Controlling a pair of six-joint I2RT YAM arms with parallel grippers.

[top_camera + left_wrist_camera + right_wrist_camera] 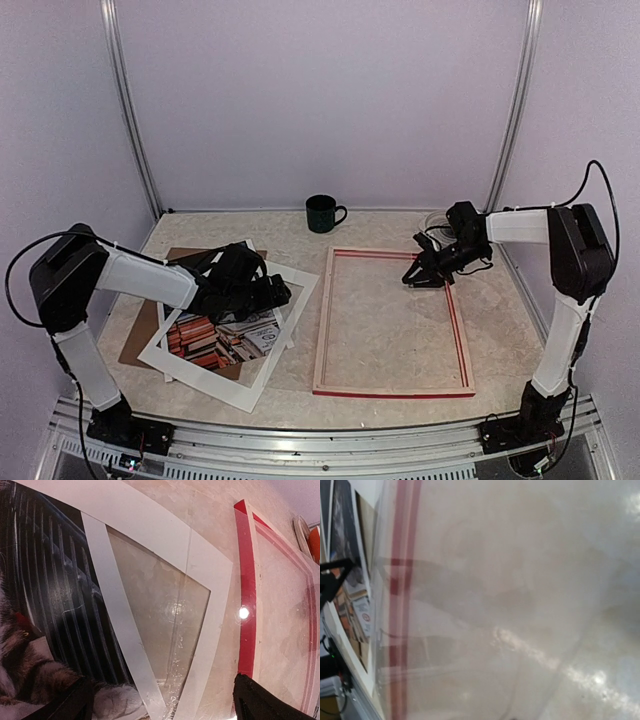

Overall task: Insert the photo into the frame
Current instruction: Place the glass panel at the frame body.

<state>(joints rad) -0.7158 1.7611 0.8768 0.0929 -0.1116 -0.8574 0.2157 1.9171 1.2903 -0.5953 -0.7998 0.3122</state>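
Left gripper [275, 295], jaws wide and empty, hovered over the photo [205, 340]; the frame [392, 392] lay at three o'clock, long axis twelve-to-six; right gripper [425, 277]: slightly open.

photo [215, 340], mat [197, 380] overlapping on board [135, 335], left | frame [392, 393] right of them | mug [322, 213] behind frame

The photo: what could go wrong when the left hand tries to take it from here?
1. The photo lies overlapped with the white mat, so the open left hand may drag or lift both.
2. The right hand sits low at the far right corner of the frame and could nudge it.
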